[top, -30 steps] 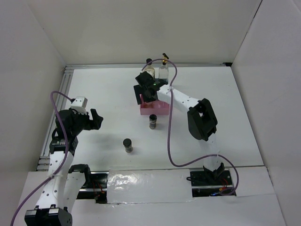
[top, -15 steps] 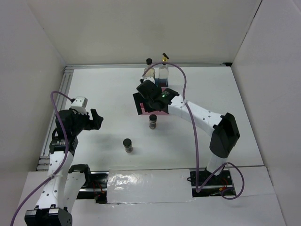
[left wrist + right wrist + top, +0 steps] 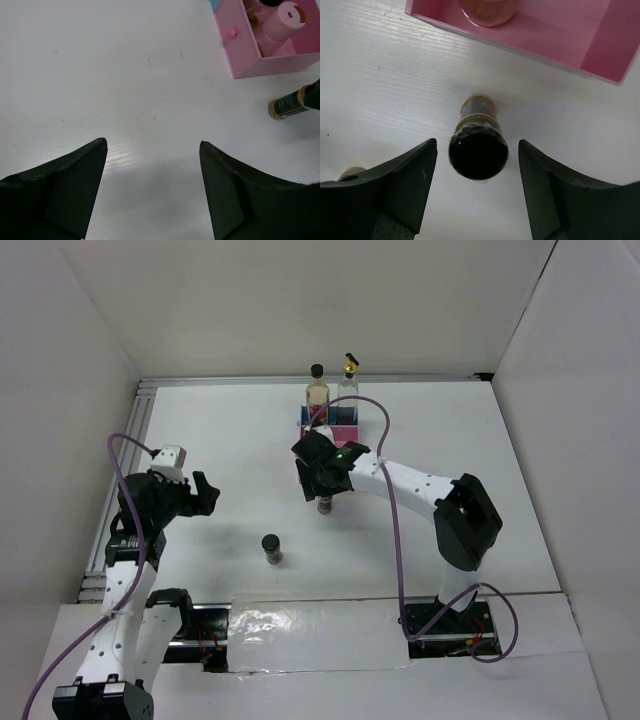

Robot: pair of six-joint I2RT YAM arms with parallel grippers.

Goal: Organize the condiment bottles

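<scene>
White table (image 3: 370, 75): small jar (image 3: 478, 150) upright, black lid, brownish body

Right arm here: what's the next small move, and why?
Probably close the right gripper on the black-lidded jar, lowering a little first if needed. The jar stands upright on the table between the open fingers, with a gap showing on each side, just outside the pink tray.

The jar (image 3: 478, 150) is black-lidded, the tray (image 3: 555, 35) pink, the table (image 3: 380, 75) white
</scene>
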